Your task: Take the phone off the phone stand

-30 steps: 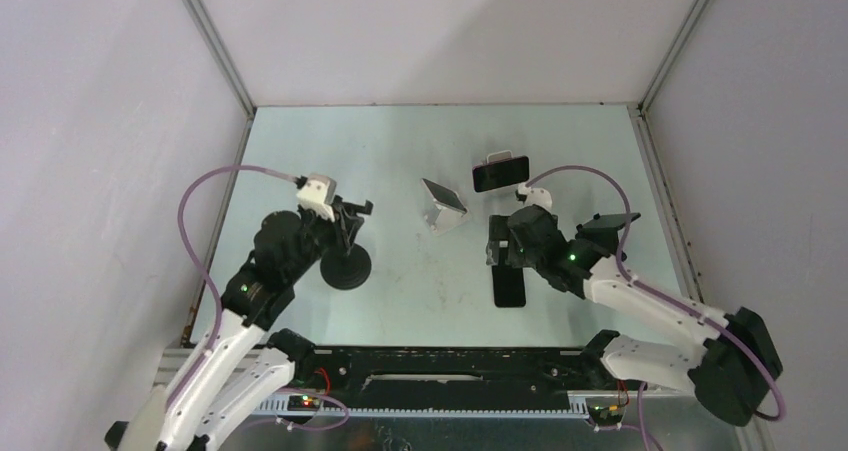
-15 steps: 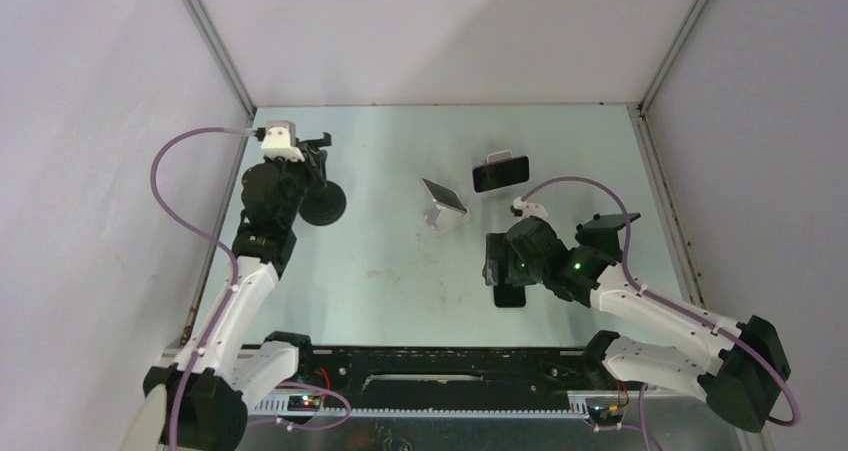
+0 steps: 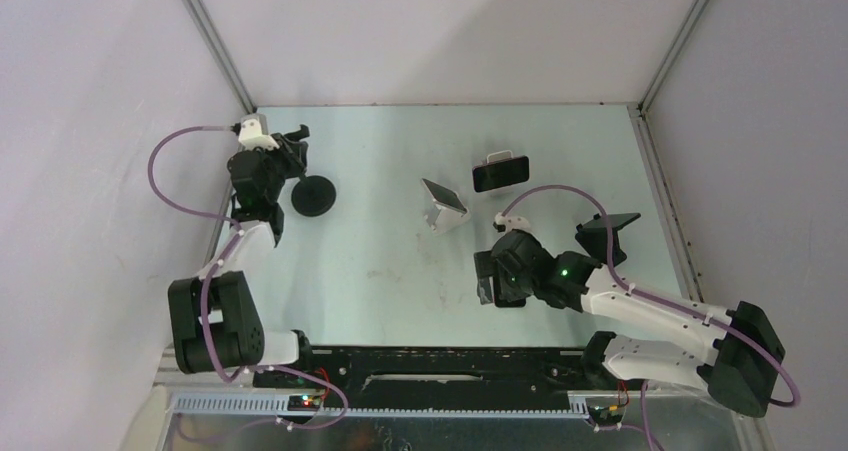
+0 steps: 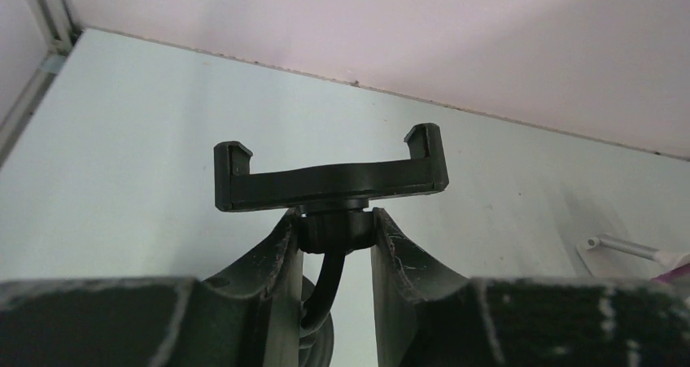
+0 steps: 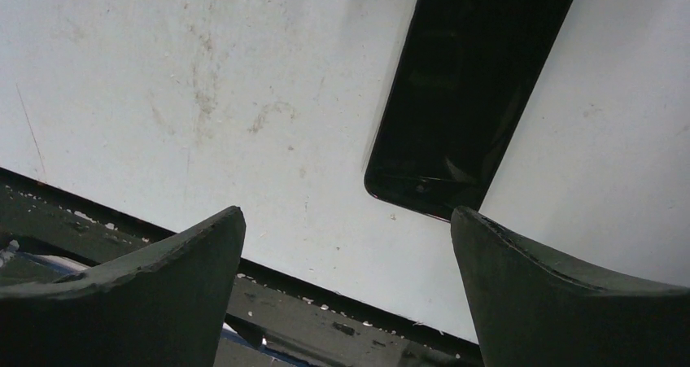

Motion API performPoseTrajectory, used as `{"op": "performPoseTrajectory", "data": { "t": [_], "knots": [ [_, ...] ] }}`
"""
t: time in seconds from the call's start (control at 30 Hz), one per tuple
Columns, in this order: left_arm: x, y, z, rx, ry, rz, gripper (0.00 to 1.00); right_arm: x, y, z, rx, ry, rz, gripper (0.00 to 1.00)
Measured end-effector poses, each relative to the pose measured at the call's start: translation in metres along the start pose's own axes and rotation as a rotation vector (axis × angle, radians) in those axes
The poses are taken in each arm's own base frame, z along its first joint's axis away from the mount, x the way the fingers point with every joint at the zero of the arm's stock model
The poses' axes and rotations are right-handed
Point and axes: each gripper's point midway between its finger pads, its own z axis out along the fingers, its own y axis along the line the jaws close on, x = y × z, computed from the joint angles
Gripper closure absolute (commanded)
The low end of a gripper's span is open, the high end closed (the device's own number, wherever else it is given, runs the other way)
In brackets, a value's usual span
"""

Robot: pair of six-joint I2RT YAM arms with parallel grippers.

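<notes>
A black phone lies flat on the table, screen up. In the top view only its near end shows under my right gripper. That gripper is open and empty, hovering just left of the phone's near end by the table's front edge. My left gripper is shut on the ball joint of an empty black phone stand. In the top view the left gripper is at the far left, and the stand's round base hangs beside it.
A silver folding stand sits mid-table. Behind it, a second dark phone rests on a small stand. Another black stand sits by my right arm. The left wall is close to the left gripper.
My left arm has carried the black stand back and to the far left. My right gripper has moved towards the front edge, away from the flat phone.
</notes>
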Motion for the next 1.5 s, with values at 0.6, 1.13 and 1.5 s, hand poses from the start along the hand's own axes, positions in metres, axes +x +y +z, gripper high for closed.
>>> {"op": "performPoseTrajectory", "data": {
  "t": [0.6, 1.13, 1.5],
  "knots": [
    [0.025, 0.004, 0.018, 0.054, 0.054, -0.042, 0.19, 0.009, 0.006, 0.002, -0.003, 0.021, -0.030, 0.01],
    [-0.038, 0.003, -0.025, -0.089, -0.046, -0.018, 0.00, -0.006, -0.006, -0.016, 0.026, -0.073, 0.017, 0.01],
    [-0.058, 0.007, -0.092, -0.273, -0.008, -0.087, 0.00, -0.017, -0.017, -0.025, 0.059, -0.137, 0.029, 0.01]
  ]
}}
